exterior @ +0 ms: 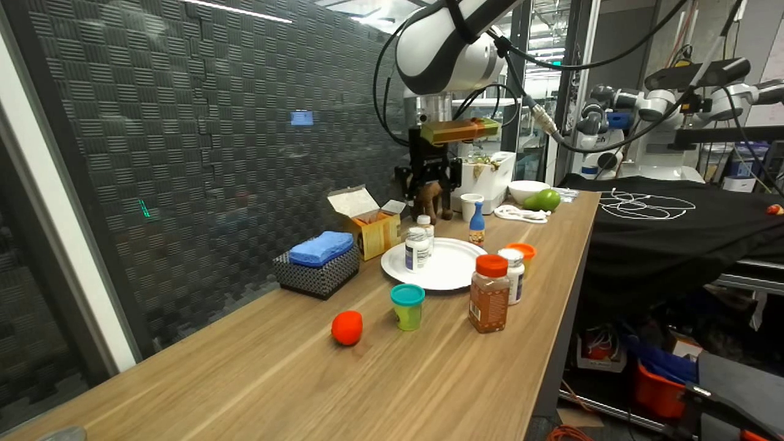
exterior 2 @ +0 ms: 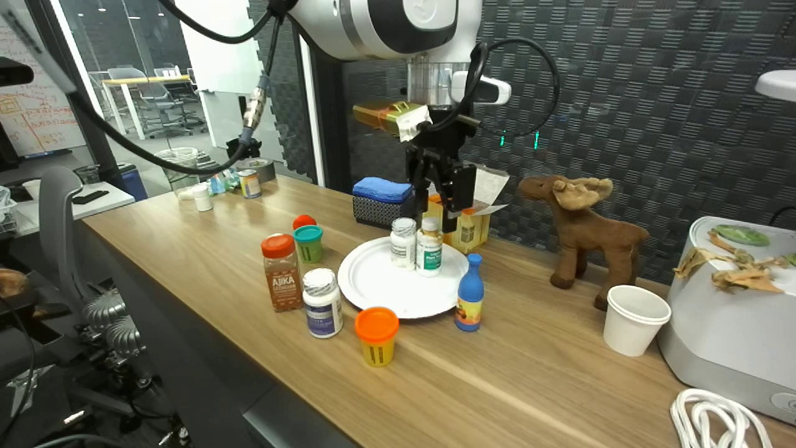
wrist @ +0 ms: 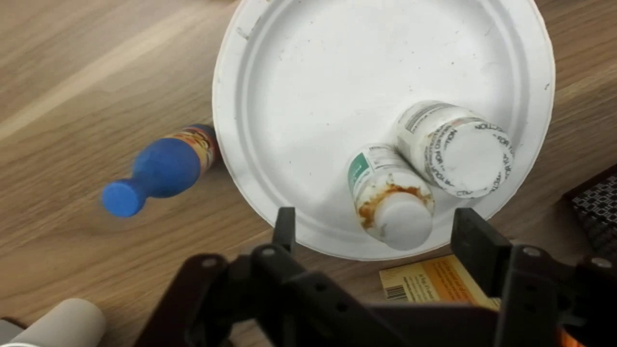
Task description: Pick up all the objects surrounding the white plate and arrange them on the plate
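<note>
Wrist view: the white plate [wrist: 332,96] is round, ridged, dark-specked.

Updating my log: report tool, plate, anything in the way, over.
Tool open, nothing gripped. White plate bears green-labelled bottle, white pill bottle, both upright; Ajika jar, blue bottle off it. Yellow box beside plate might crowd tool.

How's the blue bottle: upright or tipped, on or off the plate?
Upright and off: in an exterior view the blue bottle stands neck up on the table, beside the white plate.
</note>
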You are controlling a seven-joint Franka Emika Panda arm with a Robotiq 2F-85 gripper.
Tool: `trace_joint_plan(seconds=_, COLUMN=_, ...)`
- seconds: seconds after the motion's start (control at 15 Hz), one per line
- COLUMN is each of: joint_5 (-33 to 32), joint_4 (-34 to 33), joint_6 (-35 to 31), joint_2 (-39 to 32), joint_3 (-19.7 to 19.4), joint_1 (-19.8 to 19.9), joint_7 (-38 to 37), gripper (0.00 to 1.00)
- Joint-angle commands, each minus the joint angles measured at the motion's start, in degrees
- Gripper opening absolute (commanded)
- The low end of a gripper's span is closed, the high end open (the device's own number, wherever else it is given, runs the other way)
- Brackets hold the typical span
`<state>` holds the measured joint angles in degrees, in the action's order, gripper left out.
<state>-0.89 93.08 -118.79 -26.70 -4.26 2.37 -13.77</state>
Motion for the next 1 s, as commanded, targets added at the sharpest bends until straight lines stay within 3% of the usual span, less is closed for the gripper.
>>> trace_joint_plan(seconds=0.0, joint_5=2.5, joint_4=3.2, joint_6=-0.9, joint_2=2.7, joint_3=-1.0, joint_1=0.9, joint_7=-2.9, gripper=1.00)
trace_joint_plan(seconds=0.53, joint_5=9.8, joint_4=7.3, joint_6=-4.6, joint_2=8.0, joint_3=-2.0, joint_1=4.3, joint_7=-3.5, gripper=1.00)
trace_joint_plan(seconds=0.93, joint_5=7.5, joint_4=9.2, joint_6=-5.4, joint_2=11.7, joint_3=-4.6, joint_1=4.8, joint_7=-5.8, gripper=1.00)
